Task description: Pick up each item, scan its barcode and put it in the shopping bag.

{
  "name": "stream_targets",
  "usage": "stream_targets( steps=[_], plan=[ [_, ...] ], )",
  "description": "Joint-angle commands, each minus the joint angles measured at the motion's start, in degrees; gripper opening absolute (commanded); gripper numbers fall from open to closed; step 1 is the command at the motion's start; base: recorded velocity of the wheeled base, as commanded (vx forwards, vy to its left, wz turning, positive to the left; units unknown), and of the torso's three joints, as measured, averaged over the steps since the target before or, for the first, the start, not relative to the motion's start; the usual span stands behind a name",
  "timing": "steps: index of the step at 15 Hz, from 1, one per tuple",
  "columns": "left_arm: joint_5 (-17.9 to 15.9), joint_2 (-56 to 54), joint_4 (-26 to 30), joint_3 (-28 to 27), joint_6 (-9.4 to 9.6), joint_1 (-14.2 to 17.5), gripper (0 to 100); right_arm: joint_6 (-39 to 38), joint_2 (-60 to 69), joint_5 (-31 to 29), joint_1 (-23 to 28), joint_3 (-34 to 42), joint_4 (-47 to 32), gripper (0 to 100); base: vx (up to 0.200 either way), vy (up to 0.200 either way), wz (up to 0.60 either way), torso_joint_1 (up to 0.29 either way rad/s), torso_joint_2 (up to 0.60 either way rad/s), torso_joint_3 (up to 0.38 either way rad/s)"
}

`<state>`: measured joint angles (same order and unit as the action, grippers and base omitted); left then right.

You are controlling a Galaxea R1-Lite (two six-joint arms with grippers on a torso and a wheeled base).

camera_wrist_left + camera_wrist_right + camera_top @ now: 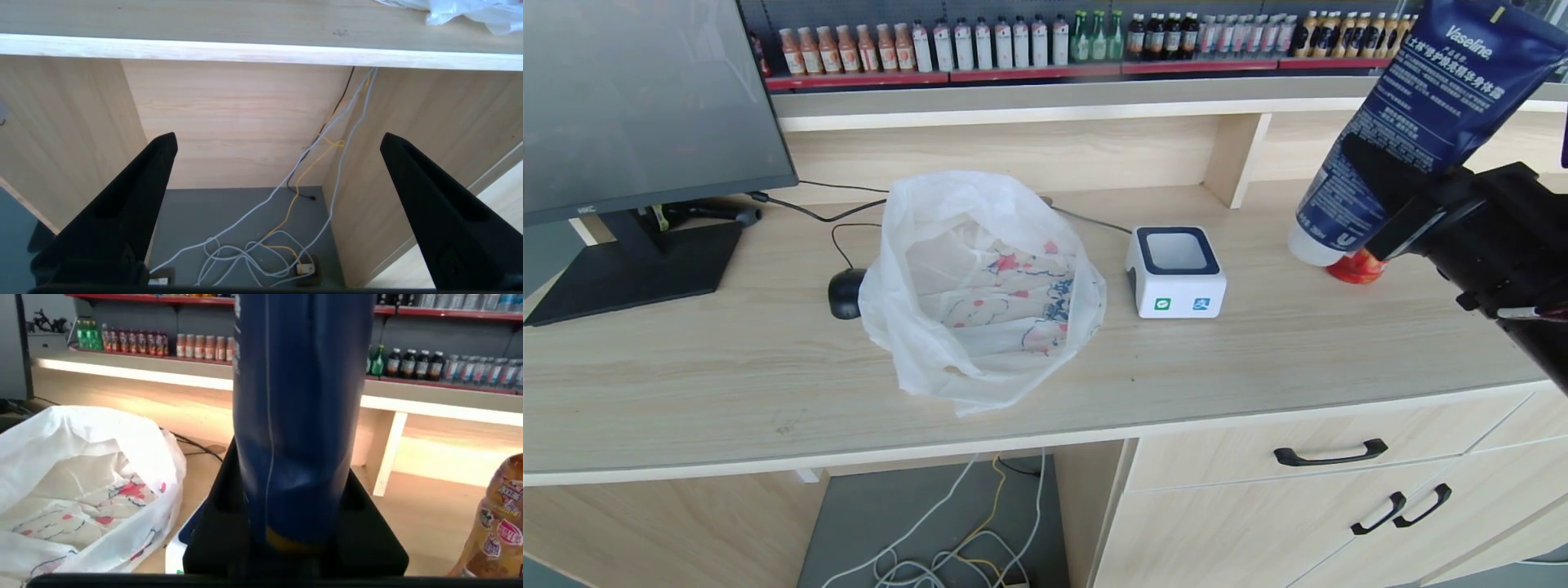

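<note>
The blue tube (1417, 114) hung tilted, cap end down, above the right side of the counter (1258, 351). The right gripper (1396, 194) had its fingers clamped on it, well right of the scanner (1176, 273) and the open shopping bag (980, 286). The left gripper (278, 212) (down below the counter edge) held its fingers wide apart.

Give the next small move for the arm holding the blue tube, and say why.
Probably swing the blue tube left and down over the scanner. The right arm's jaws hold it raised at the counter's right end, and the scanner stands between it and the shopping bag.
</note>
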<state>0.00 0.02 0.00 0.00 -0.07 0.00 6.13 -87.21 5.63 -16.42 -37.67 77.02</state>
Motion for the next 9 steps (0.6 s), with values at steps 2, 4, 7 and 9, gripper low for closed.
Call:
stream_targets(
  steps=[2,4,7,9],
  plan=[
    [0.0,0.0,0.0,0.0,0.07,0.0,100,0.2,-0.4,0.0,0.2,0.8,1.0,0,0.0,0.0,0.0,0.0,0.0,0.0],
    [0.0,0.0,0.1,0.0,-0.01,0.0,100,0.2,-0.3,-0.1,0.2,1.8,1.0,0,0.0,0.1,0.0,0.001,0.0,0.004],
    [0.0,0.0,0.1,0.0,-0.01,0.0,100,0.1,0.2,-0.4,0.2,1.5,1.3,0,0.0,0.2,0.0,0.005,0.0,0.004],
    [0.0,0.0,0.1,0.0,-0.01,0.0,100,0.0,0.1,-0.4,0.3,0.7,1.6,0,0.0,0.2,0.0,-0.002,0.0,0.002]
  ],
)
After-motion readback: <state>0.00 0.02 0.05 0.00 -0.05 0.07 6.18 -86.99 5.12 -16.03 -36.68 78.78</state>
